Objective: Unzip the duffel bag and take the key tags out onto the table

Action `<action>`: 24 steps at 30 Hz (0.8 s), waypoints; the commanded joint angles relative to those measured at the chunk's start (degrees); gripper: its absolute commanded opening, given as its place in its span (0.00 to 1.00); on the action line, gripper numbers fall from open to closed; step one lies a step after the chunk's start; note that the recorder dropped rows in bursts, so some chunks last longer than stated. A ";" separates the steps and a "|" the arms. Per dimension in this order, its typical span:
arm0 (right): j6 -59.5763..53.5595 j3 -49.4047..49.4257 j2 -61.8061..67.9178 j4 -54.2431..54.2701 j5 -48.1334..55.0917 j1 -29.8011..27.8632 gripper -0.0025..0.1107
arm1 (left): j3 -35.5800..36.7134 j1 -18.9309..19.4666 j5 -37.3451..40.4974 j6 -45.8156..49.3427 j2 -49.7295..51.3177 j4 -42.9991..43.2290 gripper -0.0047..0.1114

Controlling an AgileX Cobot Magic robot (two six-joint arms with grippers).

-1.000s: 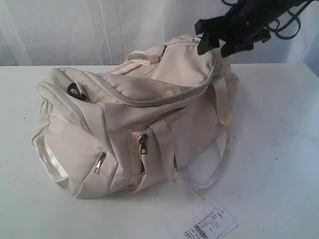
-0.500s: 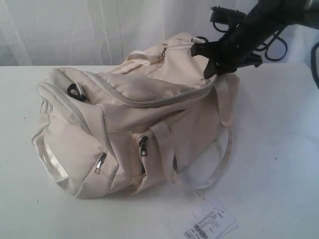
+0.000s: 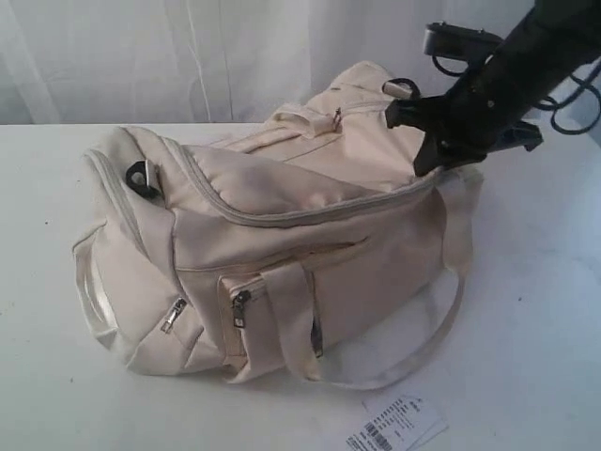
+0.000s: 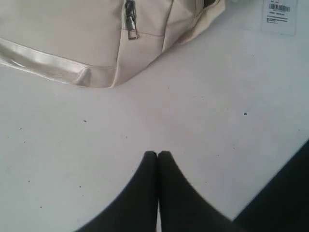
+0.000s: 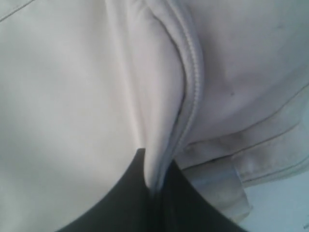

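the table (image 3: 526, 282) lies beneath both pincers. the duffel bag (image 3: 282, 235) rests on it, a fabric fold by its zipper (image 5: 190, 96) clamped in the right pincer (image 5: 152, 186). the left pincer (image 4: 158, 155) is closed on nothing, bag ahead of it.

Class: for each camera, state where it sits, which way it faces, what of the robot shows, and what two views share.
Exterior: off the arms, raised, looking down at the duffel bag on the table; right gripper and its arm show.
Left wrist: on the left arm, facing down at the table; shut left gripper shows.
Right wrist: pressed close to the bag's zipper seam; its gripper pinches fabric.
Shared: exterior and left wrist both show the paper tag.
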 commanded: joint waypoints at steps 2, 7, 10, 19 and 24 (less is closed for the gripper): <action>0.19 12.23 -8.03 -1.98 -1.10 -0.81 0.02 | 0.37 -0.31 0.73 0.77 -0.42 -1.60 0.04; 0.19 22.87 -16.03 -0.57 -3.71 -0.81 0.02 | 0.37 -0.31 0.73 0.79 -0.42 -1.72 0.04; 0.19 27.53 -19.88 -0.17 -3.71 -0.68 0.02 | 0.37 -0.31 0.73 1.04 -0.42 -1.85 0.04; -1.58 29.62 -23.18 -0.93 -2.49 -0.68 0.11 | 0.37 -0.31 0.73 1.04 -0.42 -1.85 0.04; -1.63 24.92 -25.66 -4.49 -0.75 -0.68 0.62 | 0.37 -0.31 -2.68 1.04 -0.13 -1.86 0.04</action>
